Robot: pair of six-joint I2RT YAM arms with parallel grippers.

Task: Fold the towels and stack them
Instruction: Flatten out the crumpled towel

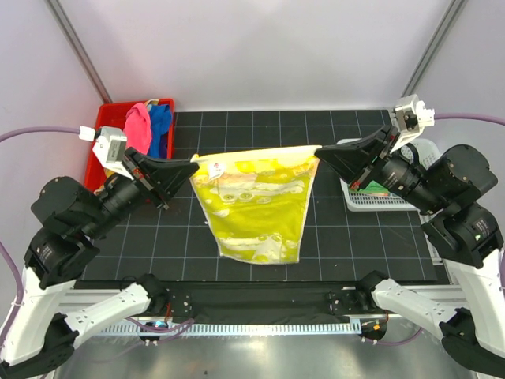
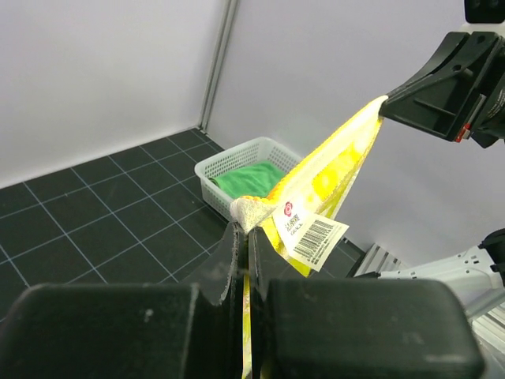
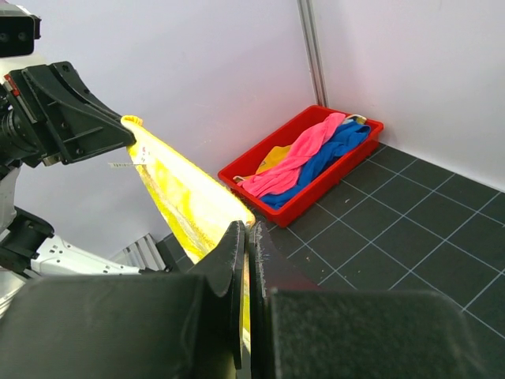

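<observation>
A yellow towel point(image 1: 256, 205) hangs stretched between both grippers above the black gridded table, its lower edge near the mat. My left gripper point(image 1: 195, 163) is shut on its left top corner; the corner and a barcode tag point(image 2: 309, 230) show in the left wrist view point(image 2: 246, 227). My right gripper point(image 1: 319, 152) is shut on the right top corner, also seen in the right wrist view point(image 3: 249, 229). Pink point(image 1: 139, 126) and blue point(image 1: 160, 120) towels lie in the red bin point(image 1: 107, 118). A green towel point(image 2: 248, 177) lies in the white basket point(image 2: 217, 160).
The red bin point(image 3: 316, 191) stands at the back left of the table. The white mesh basket point(image 1: 357, 200) stands at the right, partly behind my right arm. Metal frame posts rise at both back corners.
</observation>
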